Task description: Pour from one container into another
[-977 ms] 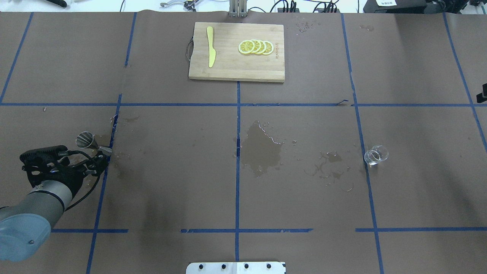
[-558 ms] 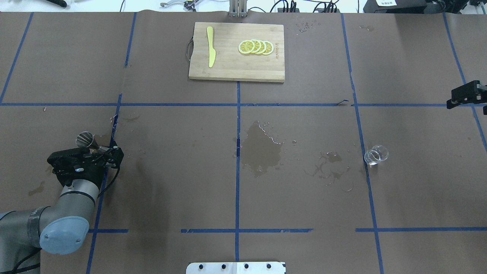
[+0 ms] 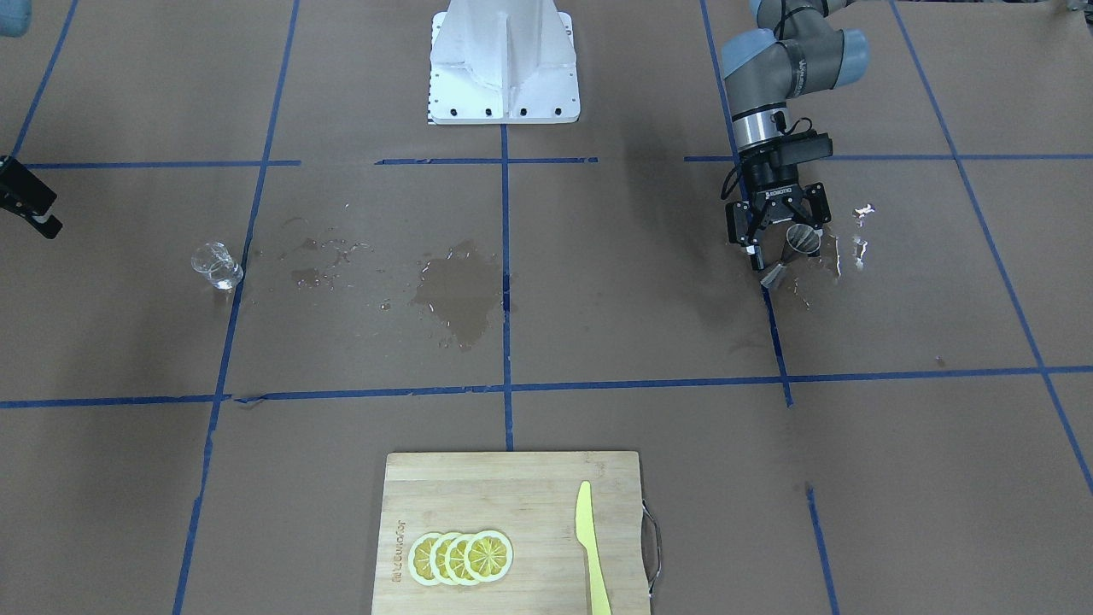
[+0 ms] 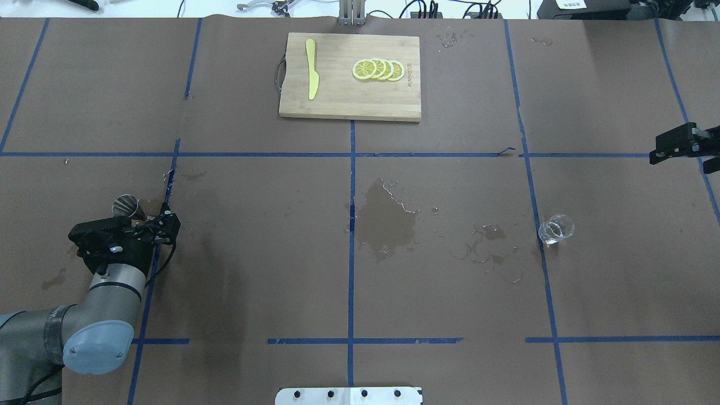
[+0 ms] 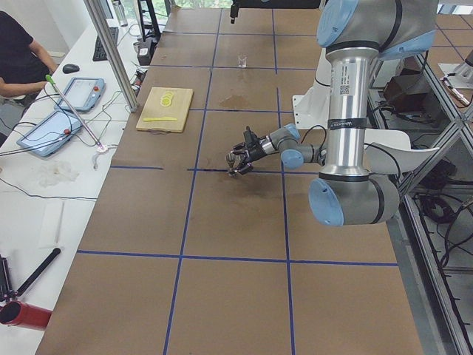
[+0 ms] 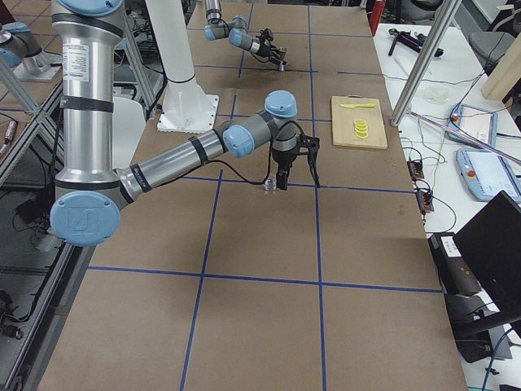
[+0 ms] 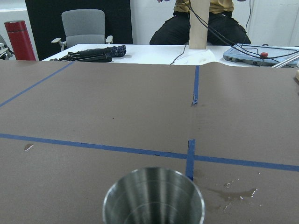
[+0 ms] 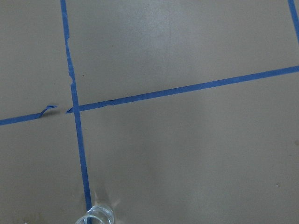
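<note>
From my seat, much is only half visible. The left tool [image 3: 786, 250] reaches at the jigger [image 3: 801, 241] from the side with its jaws spread wider than the cup. The jigger stands between or just beside the fingers, and I cannot tell whether either finger touches it. The left wrist view shows none of the tool, only the jigger's rim, cut off at the bottom edge with part of its inside in sight. The right tool [image 6: 299, 177] is clipped by the frame edge in the overhead view. From the right side its jaws look parted with nothing in them. The glass cup [image 4: 556, 229] is so clear that I cannot tell whether it holds liquid, and the right wrist view catches only a sliver of its rim.

Taking the overhead view as a clock face, the jigger is at 9 o'clock on the tabletop [image 4: 253, 270] and the glass cup stands alone at 3 o'clock, well apart from it. A wet patch [image 4: 388, 219] lies between them at the centre. At 12 o'clock there is a wooden cutting board [image 4: 349, 98].

I count one jigger, one glass cup, one board, one yellow knife [image 4: 311, 70] and four overlapping lemon slices [image 4: 378, 69]. A seated person [image 7: 201, 18] shows beyond the tabletop, cut off at the top.
</note>
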You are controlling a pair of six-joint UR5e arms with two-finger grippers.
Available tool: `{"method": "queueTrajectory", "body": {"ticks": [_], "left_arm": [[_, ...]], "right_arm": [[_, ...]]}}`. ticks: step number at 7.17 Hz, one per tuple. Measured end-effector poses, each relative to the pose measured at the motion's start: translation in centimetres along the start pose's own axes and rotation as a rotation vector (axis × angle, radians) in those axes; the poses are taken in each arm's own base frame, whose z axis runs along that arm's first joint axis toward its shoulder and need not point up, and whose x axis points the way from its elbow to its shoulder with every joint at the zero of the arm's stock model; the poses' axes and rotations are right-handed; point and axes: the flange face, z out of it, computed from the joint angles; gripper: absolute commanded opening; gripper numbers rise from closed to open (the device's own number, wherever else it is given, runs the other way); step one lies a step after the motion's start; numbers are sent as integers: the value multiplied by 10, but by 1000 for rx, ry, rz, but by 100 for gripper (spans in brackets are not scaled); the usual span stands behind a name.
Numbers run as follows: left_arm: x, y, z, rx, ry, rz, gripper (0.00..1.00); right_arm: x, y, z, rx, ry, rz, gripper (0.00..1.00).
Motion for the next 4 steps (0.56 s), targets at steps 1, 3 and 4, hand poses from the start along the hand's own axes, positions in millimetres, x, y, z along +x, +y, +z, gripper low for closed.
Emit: {"method": "queueTrajectory", "body": {"ticks": [1, 3, 4], "left_arm": [[-1, 1, 1, 1, -2, -3, 58], [-3, 4, 3, 2, -7, -1, 51], [-4, 6, 5, 3, -9, 2, 43]], "right_arm": [[-3, 2, 1, -4, -1, 5, 100], [-5, 3, 2, -6, -3, 11, 100], [-6, 3, 1, -5, -3, 12, 100]]}}
